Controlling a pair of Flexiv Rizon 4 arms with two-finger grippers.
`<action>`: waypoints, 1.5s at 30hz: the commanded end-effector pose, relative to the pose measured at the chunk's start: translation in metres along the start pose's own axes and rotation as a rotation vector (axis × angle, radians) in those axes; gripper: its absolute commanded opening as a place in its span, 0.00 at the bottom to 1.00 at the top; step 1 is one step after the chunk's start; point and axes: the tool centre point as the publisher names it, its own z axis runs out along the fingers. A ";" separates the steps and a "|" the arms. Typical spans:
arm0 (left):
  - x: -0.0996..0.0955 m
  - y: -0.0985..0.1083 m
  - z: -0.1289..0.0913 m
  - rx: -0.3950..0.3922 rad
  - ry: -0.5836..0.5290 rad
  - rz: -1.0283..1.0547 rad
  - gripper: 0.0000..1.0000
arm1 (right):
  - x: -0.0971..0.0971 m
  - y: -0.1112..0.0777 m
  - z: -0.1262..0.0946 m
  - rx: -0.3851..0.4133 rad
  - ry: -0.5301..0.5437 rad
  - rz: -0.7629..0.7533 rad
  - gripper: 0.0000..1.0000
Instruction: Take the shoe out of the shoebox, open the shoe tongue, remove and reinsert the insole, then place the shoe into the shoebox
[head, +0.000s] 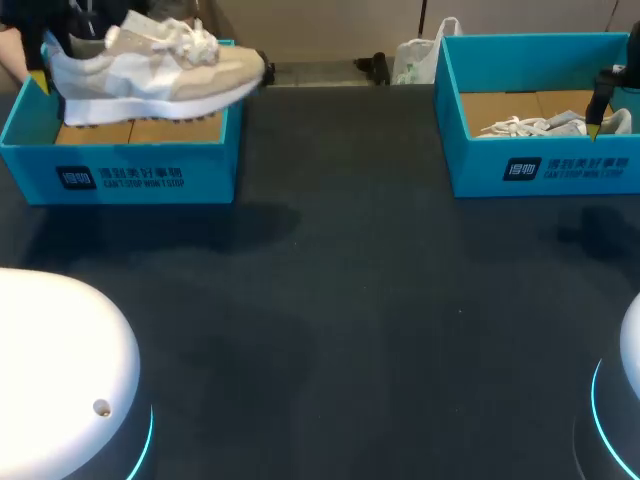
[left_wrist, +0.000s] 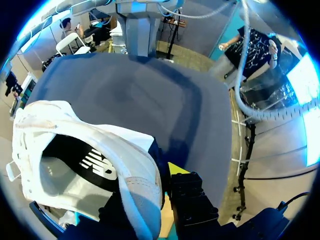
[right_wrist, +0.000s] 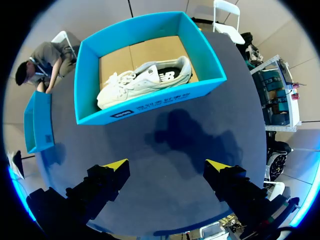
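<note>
**Three viewpoints on one counter (head: 340, 300).**
The head view looks down from above and behind, taking in both far corners. The left wrist view sits hard against the lifted shoe (left_wrist: 85, 160) and faces across the counter. The right wrist view looks down past the right gripper (right_wrist: 167, 166), from high above the right shoebox (right_wrist: 150, 107). The head view shares both the shoe and that box.

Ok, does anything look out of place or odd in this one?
Nothing damaged or spilled. The beige shoe hangs above the left shoebox, held at the heel by the left gripper. A second shoe sits upright in the right shoebox.
</note>
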 end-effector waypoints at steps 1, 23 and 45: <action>-0.012 -0.038 0.019 -0.668 0.007 0.021 0.00 | 0.000 -0.001 0.000 -0.002 0.000 0.001 1.00; -0.039 -0.082 0.046 -0.668 0.022 0.067 0.00 | 0.000 -0.001 0.000 -0.002 0.000 0.001 1.00; -0.142 -0.164 0.151 -0.597 0.084 0.255 0.00 | 0.000 -0.001 0.000 -0.002 0.000 0.001 1.00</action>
